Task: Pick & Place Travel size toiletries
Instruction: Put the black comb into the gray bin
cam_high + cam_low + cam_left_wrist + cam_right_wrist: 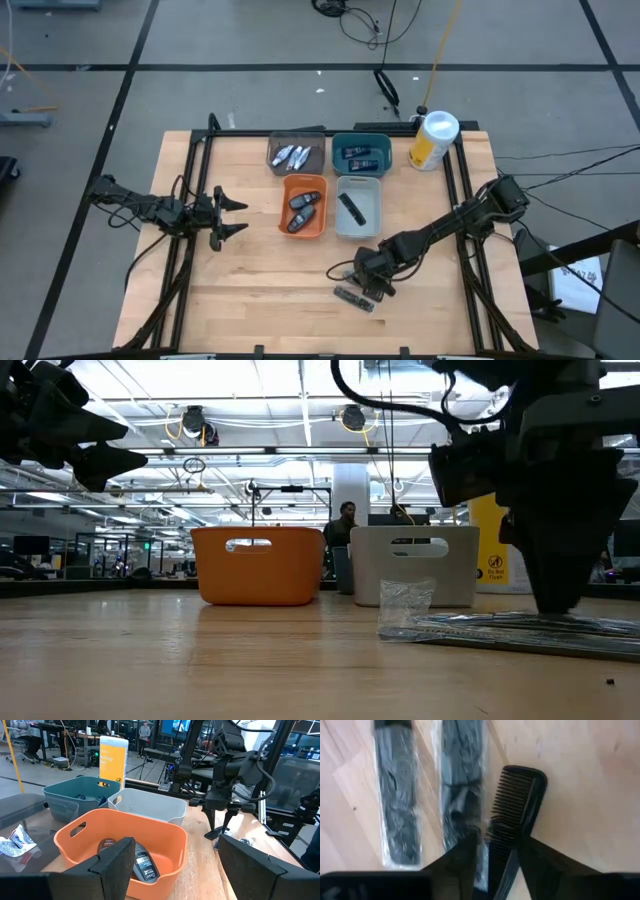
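Between the right gripper's jaws sits a black comb.

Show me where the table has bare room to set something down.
Bare wood lies between the left hand and the orange bin, and along the near edge left of the wrapped comb. Crowded: the four bins, and around the right hand.

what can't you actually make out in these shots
- Wrapped black bar, high view: the right claw covers one end.
- Whether that claw grips the black comb: right wrist view, contact unclear.
- Teal bin contents: too small in the high view, wall-hidden in the left wrist view.
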